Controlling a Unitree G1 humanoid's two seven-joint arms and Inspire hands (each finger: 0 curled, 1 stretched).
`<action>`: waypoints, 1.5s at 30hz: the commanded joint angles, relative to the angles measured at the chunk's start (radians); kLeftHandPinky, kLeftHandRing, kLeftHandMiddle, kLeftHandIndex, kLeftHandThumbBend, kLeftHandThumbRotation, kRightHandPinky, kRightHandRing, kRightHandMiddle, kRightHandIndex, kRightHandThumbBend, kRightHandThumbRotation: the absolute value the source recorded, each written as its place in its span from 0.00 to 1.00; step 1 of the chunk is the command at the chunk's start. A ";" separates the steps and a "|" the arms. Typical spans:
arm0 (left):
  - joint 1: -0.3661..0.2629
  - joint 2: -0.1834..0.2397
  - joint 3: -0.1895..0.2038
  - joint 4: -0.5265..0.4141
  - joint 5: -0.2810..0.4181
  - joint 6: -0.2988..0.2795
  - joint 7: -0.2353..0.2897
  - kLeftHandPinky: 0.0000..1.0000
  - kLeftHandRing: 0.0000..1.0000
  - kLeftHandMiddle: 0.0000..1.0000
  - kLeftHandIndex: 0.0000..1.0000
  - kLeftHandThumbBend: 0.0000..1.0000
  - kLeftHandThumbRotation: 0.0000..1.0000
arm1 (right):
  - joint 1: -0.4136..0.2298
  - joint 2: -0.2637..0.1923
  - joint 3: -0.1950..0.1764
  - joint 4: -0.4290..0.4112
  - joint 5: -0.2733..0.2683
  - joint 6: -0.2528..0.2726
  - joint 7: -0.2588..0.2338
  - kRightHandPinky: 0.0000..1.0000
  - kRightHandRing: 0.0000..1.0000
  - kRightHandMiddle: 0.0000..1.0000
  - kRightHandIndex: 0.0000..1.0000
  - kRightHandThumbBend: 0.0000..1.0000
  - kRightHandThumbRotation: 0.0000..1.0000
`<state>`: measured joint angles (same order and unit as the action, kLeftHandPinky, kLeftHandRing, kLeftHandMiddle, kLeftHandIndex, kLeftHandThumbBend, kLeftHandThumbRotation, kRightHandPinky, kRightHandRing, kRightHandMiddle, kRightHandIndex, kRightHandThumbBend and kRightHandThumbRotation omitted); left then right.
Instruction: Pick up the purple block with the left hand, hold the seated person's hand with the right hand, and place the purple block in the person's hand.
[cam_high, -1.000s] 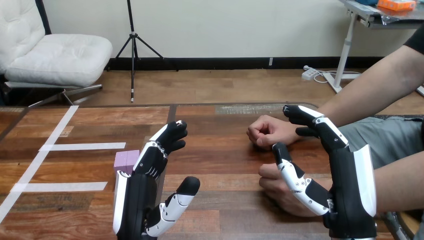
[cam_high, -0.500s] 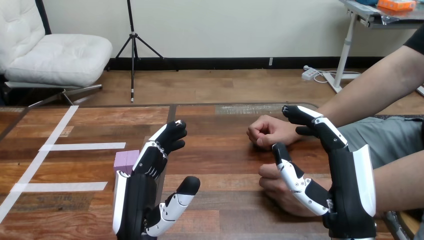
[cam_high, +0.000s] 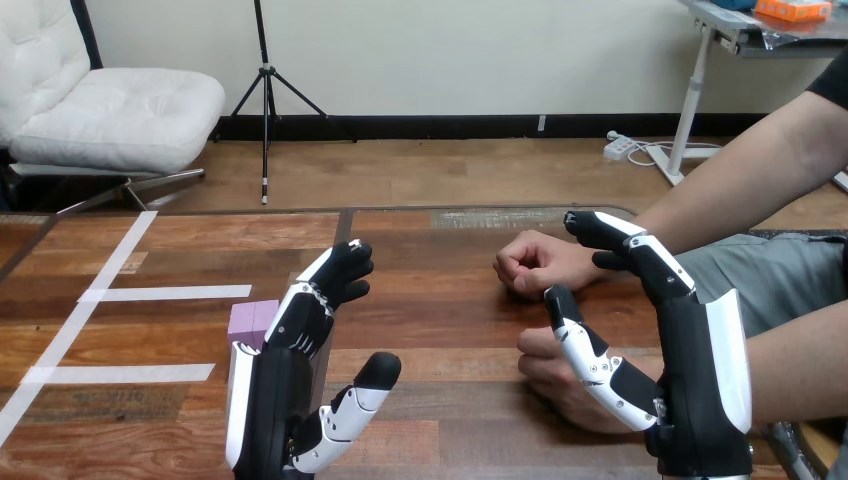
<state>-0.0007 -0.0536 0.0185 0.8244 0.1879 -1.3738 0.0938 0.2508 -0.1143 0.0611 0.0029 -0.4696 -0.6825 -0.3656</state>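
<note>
Nothing has visibly moved since the earlier frames: both robot hands and the person's hands keep the same places. The robot's left hand (cam_high: 290, 400) is raised over the near left part of the brown wooden table (cam_high: 440, 300), its fingers straight and slightly spread, pointing far and to the right, with the thumb out to the right; it grips nothing. The small purple cube block (cam_high: 248, 322) rests on the table just left of and behind this hand, which partly hides it. Strips of white tape (cam_high: 165, 293) lie on the table farther left.

The robot's right hand (cam_high: 700, 380) is at the near right, its fingers extended toward the far side and its thumb reaching left, spread apart and not curled round anything. The person's near hand (cam_high: 555, 385) lies on the table under that thumb; whether the two touch I cannot tell. The person's far hand (cam_high: 535, 265), a loose fist, rests on the table beside the right hand's fingertips.
</note>
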 joint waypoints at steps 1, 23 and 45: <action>-0.040 0.001 -0.001 -0.038 -0.005 -0.003 0.000 0.76 0.81 0.83 0.81 0.73 0.62 | -0.032 0.010 -0.012 -0.045 0.006 0.006 -0.001 0.71 0.76 0.75 0.74 0.38 0.38; -0.087 0.182 0.045 -0.134 -0.052 0.158 -0.052 0.86 0.89 0.89 0.88 0.87 0.52 | -0.026 0.011 -0.015 -0.055 0.014 0.020 -0.001 0.69 0.75 0.75 0.74 0.38 0.39; -0.086 0.434 0.120 -0.308 0.275 0.436 0.057 0.96 0.97 0.99 0.97 0.90 0.63 | -0.024 0.002 -0.014 -0.047 0.003 0.016 -0.001 0.68 0.75 0.76 0.74 0.37 0.38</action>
<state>-0.0319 0.3321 0.1390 0.5893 0.4180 -0.9841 0.1315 0.2567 -0.1145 0.0592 0.0022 -0.4691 -0.6614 -0.3652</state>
